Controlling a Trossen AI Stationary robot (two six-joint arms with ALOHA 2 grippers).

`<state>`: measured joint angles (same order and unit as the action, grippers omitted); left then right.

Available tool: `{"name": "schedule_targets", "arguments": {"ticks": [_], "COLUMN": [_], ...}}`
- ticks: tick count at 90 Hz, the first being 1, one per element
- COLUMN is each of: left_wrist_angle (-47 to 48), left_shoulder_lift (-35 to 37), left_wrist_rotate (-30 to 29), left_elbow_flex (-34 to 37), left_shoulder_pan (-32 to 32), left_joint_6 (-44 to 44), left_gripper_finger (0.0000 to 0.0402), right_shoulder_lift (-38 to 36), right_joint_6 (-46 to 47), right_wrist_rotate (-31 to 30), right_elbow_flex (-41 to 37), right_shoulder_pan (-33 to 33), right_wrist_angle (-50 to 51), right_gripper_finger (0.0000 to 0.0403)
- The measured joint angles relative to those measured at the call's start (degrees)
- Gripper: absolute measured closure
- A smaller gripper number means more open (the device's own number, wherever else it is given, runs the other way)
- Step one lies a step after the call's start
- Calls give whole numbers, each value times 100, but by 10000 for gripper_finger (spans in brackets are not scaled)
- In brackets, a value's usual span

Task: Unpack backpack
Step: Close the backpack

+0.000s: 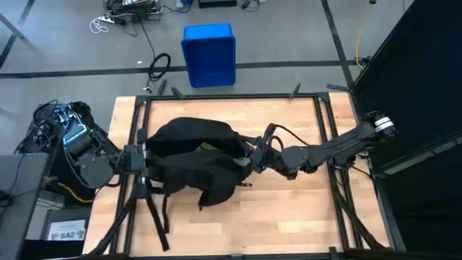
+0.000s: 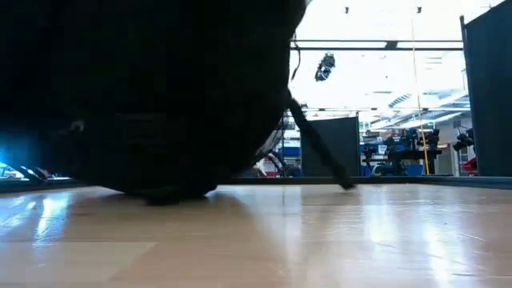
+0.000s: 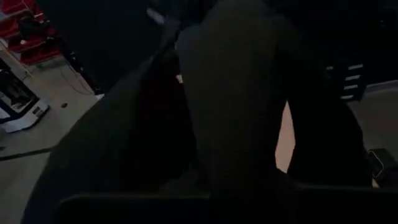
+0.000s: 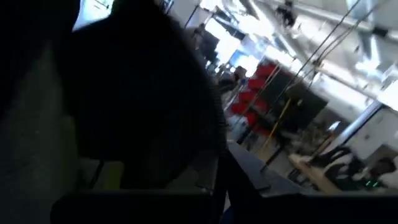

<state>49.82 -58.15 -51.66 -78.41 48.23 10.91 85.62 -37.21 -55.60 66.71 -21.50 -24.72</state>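
Note:
The black backpack [image 1: 191,165] lies on the wooden table [image 1: 289,209], resting on its bulging body, and a strip of yellow-green lining [image 1: 207,146] shows at its top. In the low view the backpack [image 2: 144,96] fills the left half. My left gripper [image 1: 141,156] is at the backpack's left end, and black fabric [image 3: 236,106] fills its wrist view. My right gripper [image 1: 253,156] is at the backpack's right end. Its wrist view shows dark fabric [image 4: 137,93] and a bit of lining [image 4: 112,175]. The fabric hides where either gripper meets the backpack.
Black straps [image 1: 155,213] trail from the backpack toward the table's near edge. A blue plastic box [image 1: 208,54] stands on the floor beyond the far edge. Black frame rails [image 1: 328,137] run along the table's sides. Bare wood lies to the near right.

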Motion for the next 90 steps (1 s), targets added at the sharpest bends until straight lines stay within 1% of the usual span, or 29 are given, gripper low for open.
{"name": "schedule_targets", "arguments": {"ticks": [8,14,25,37,44,54,62,70,82,90], "left_wrist_angle": [-27,-44,-482,-963,-818,-323,-365,-652,-1090,-1230], "left_shoulder_lift": [0,0,2,4,11,-22,-27,-9,-9,-5], "left_wrist_rotate": [-117,-252,-552,-758,-829,-829,-832,-984,-1444,-1533], "left_elbow_flex": [-5,-80,-281,-463,-463,-463,-462,-510,-544,-546], "left_shoulder_pan": [0,0,0,0,-45,-261,-374,-377,-495,-737], "left_joint_6": [-4,-75,-647,-1264,-1281,-946,-970,-1351,-2482,-2879], "left_gripper_finger": [401,401,401,401,401,401,401,401,401,401], "right_shoulder_lift": [0,0,-13,-15,-17,-15,-13,-41,-98,-98], "right_joint_6": [-195,-456,-937,-1348,-1370,-1362,-1373,-1565,-2103,-2175], "right_wrist_rotate": [-107,-245,-415,-571,-568,-701,-732,-633,-564,-480], "right_elbow_flex": [542,901,1426,1812,1874,1872,1872,1872,1896,1911], "right_shoulder_pan": [-196,-368,-668,-935,-1019,-1008,-929,-890,-703,-476], "right_wrist_angle": [428,547,551,545,542,692,657,318,-354,-362], "right_gripper_finger": [403,403,403,403,403,403,403,403,402,402]}}
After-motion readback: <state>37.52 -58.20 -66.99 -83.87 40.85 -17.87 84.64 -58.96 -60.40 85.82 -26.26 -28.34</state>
